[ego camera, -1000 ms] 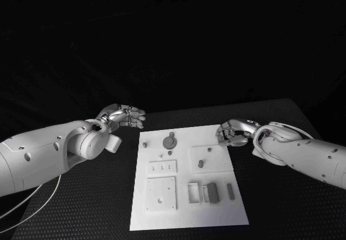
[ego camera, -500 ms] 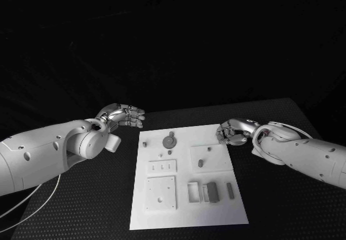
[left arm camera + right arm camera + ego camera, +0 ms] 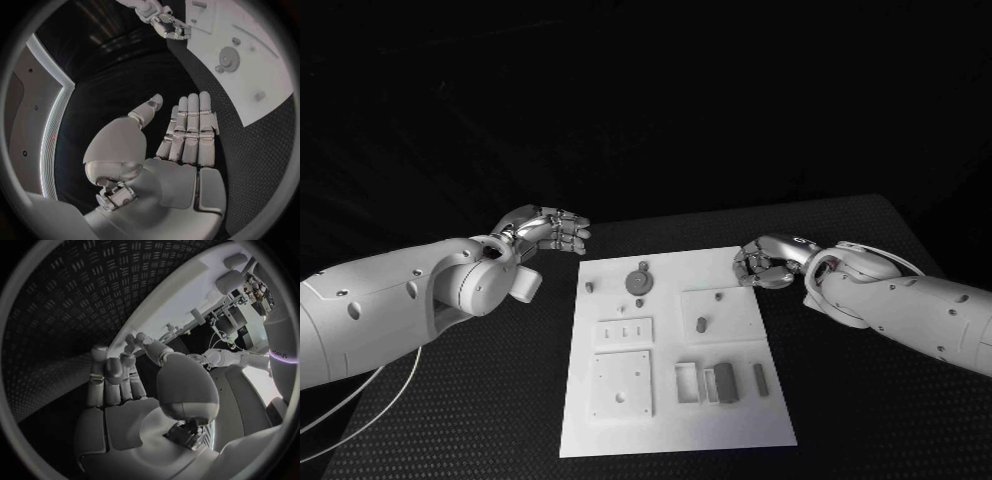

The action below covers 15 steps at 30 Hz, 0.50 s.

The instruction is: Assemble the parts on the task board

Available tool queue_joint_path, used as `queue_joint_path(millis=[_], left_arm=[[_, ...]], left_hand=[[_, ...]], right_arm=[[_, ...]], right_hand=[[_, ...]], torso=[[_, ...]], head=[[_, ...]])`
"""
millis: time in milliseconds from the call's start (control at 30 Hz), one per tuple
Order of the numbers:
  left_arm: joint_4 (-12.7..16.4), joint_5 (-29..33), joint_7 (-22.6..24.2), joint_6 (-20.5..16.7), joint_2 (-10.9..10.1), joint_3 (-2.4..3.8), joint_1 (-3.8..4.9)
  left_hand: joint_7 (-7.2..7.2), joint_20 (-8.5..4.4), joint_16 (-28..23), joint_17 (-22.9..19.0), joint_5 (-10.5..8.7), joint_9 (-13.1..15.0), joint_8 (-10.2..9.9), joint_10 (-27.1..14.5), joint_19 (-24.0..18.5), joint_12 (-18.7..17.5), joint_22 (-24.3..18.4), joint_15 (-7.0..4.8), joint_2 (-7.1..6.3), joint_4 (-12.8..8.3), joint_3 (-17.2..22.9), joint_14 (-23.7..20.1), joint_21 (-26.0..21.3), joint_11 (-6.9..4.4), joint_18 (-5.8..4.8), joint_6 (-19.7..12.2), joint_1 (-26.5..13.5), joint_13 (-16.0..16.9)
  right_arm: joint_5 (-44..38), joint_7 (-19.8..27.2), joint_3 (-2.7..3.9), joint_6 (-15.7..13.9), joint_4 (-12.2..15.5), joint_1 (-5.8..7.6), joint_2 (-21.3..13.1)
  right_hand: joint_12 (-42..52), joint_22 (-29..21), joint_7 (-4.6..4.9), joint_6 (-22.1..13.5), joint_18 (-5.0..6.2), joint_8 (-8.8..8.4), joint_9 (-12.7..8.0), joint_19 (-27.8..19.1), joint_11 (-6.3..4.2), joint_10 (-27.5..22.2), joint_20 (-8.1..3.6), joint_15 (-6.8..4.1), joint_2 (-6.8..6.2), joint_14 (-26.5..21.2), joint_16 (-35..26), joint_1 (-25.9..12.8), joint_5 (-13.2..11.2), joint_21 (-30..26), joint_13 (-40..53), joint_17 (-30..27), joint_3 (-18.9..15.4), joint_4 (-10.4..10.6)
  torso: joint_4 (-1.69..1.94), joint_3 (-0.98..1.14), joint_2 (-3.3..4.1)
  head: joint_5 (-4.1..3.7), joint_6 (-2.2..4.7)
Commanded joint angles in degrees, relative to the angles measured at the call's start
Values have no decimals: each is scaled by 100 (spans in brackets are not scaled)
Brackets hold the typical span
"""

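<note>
The white task board (image 3: 672, 420) lies in the middle of the black table. A grey gear (image 3: 639, 283) sits near its far edge, with a small peg (image 3: 590, 289) to its left. An oval part (image 3: 700, 325) lies on a raised square, and narrow grey blocks (image 3: 723, 382) stand near the front right. My left hand (image 3: 548, 230) hovers off the board's far left corner with straight fingers (image 3: 187, 130), holding nothing. My right hand (image 3: 764, 262) hangs at the board's far right corner with loosely bent fingers (image 3: 112, 375), and nothing shows in them.
A white cable (image 3: 358, 400) trails under my left arm at the table's left side. Bare black table (image 3: 862, 400) runs along both sides of the board. The left wrist view also catches the board (image 3: 262, 80), the gear (image 3: 228, 59) and my right hand (image 3: 165, 22).
My right hand has stayed at the board's far right corner. My left hand has stayed where it was.
</note>
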Motion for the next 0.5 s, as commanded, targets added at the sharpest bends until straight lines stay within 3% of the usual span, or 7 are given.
queue_joint_path(millis=[33, 167, 400, 500], left_arm=[[7, -9, 42, 88, 6, 4, 3], [6, -9, 36, 95, 5, 3, 3], [13, -9, 32, 105, 3, 3, 3], [10, -9, 30, 102, 2, 3, 3]], left_hand=[[10, -9, -41, 9, 23, 9, -39, 32, 39, -28, 7, -1, 14, 11, 1, 57, -38, 8, 112, 19, -44, 7], [10, -9, -43, 10, 23, 9, -40, 32, 39, -30, 8, -1, 13, 11, 0, 57, -39, 9, 112, 18, -45, 8], [12, -8, -48, 14, 23, 10, -43, 30, 37, -35, 8, 0, 9, 13, -2, 56, -42, 10, 111, 15, -50, 10], [12, -8, -50, 15, 22, 10, -44, 29, 37, -36, 9, 0, 7, 13, -3, 56, -43, 10, 111, 14, -51, 11]], right_arm=[[-67, 9, 0, -5, -9, -6, 6], [-49, 26, 0, 34, -10, -6, -1], [-38, 0, 0, -24, -18, -6, 3], [-37, 10, 0, -4, -20, -6, 1]], right_hand=[[15, 115, 154, 198, 74, 17, 4, 38, -16, 38, -7, -20, 41, 16, 27, -5, 7, 24, -13, 4, -22, -12], [-2, 108, 169, 117, 74, -37, -20, 21, -5, 32, -16, -18, -82, 5, 10, 23, 11, 15, -31, -7, -37, -95], [-10, 98, 294, -211, 74, -235, -123, 15, 112, -15, -2, 88, -313, -20, -3, 51, 11, -7, -43, -15, -47, -175], [-6, 98, 302, -222, 74, -242, -129, 17, 120, -18, -1, 97, -336, -21, -2, 54, 11, -8, -42, -14, -45, -174]], torso=[[-3, 1, 0], [-2, -2, -4], [-7, -1, -1], [-6, -1, -1]], head=[[4, -7], [3, -8], [-5, 4], [-9, 1]])
